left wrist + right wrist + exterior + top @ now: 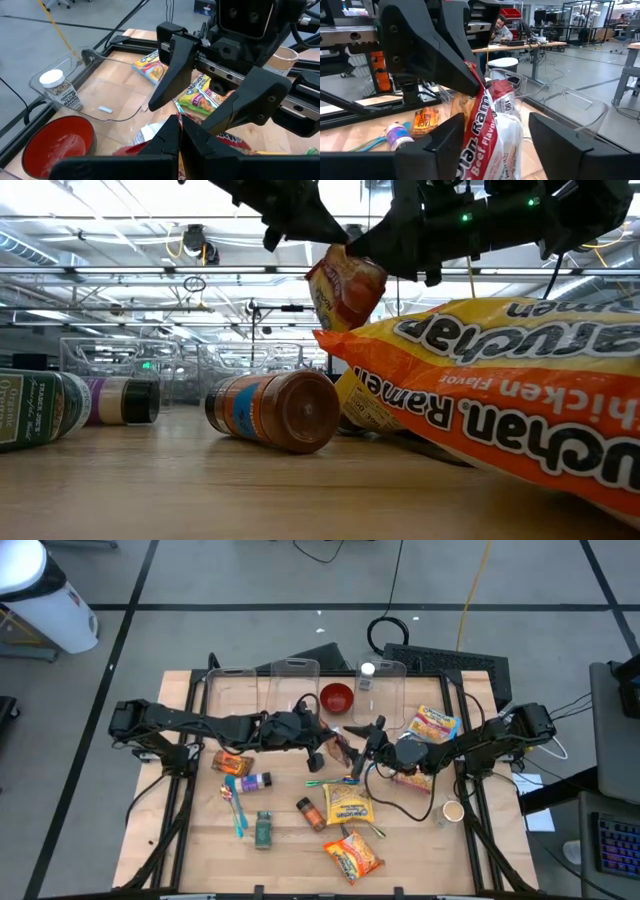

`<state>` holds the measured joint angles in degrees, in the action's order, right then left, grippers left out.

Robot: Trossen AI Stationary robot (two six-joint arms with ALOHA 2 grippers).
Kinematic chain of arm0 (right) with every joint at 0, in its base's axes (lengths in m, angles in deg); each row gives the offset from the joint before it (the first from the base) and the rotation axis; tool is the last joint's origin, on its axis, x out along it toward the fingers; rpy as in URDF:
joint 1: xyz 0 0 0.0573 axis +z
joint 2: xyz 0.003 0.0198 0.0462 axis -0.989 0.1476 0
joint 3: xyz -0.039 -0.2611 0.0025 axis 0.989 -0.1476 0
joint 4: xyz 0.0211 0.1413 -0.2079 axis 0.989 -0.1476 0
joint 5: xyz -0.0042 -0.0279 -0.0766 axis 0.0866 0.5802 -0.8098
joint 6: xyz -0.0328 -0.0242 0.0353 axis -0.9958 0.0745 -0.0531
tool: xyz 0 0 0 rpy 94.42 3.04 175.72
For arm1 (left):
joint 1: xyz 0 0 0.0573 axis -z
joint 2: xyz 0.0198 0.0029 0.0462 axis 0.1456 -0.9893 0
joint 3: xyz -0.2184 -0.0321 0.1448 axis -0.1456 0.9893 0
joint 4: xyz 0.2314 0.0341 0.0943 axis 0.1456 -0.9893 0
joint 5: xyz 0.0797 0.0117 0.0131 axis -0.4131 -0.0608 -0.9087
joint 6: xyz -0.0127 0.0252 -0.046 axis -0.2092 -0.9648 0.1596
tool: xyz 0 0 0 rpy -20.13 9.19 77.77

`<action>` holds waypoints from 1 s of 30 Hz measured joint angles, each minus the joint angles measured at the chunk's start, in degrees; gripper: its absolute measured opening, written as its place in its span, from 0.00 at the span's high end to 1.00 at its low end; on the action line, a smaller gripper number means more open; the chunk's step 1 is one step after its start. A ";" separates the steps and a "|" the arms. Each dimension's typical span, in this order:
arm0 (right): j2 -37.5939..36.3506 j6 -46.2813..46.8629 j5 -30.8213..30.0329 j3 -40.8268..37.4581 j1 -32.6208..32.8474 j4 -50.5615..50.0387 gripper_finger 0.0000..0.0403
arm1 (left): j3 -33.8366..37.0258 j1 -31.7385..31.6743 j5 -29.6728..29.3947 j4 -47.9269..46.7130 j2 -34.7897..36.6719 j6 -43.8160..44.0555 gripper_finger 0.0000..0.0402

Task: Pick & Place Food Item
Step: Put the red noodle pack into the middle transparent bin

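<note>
My left end effector (322,745) is pressed together on the top edge of a beef ramen packet (487,132), which hangs in the air above the middle of the desk (200,840), just in front of the red bowl (337,697). My right end effector (365,747) sits right beside it with its fingers (565,150) spread, one on each side of the dangling packet and not clamped on it. The space below is crowded: a yellow ramen packet (348,805) lies just in front of the spot under the two end effectors, a brown spice bottle (310,813) on its side next to it, and a chicken ramen packet (354,855) toward the desk's front edge. Off to the left lie an orange snack pack (231,763), a purple-labelled jar (252,782), a teal utensil (235,806) and a green jar (263,830). Clear bins (290,690) line the back, one holding a white-capped jar (61,90); another ramen packet (433,724) and a paper cup (453,811) lie under my right arm.
</note>
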<state>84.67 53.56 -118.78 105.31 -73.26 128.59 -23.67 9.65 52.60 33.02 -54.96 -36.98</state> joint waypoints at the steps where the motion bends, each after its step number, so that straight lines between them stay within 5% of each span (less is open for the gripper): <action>1: 0.00 -0.04 0.00 0.00 0.00 0.04 0.51 | 0.00 0.00 0.02 0.00 0.00 0.02 0.99; 26: 0.00 -2.03 1.66 0.00 0.00 -0.11 0.98 | 0.00 0.01 1.42 -0.28 0.02 0.11 0.99; 30: 0.00 -2.77 1.68 0.00 0.00 -0.36 0.99 | 0.00 0.13 1.46 -0.22 0.02 0.11 0.98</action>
<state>84.67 50.79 -117.11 105.31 -73.26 128.23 -23.67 9.78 54.07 32.81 -54.94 -36.87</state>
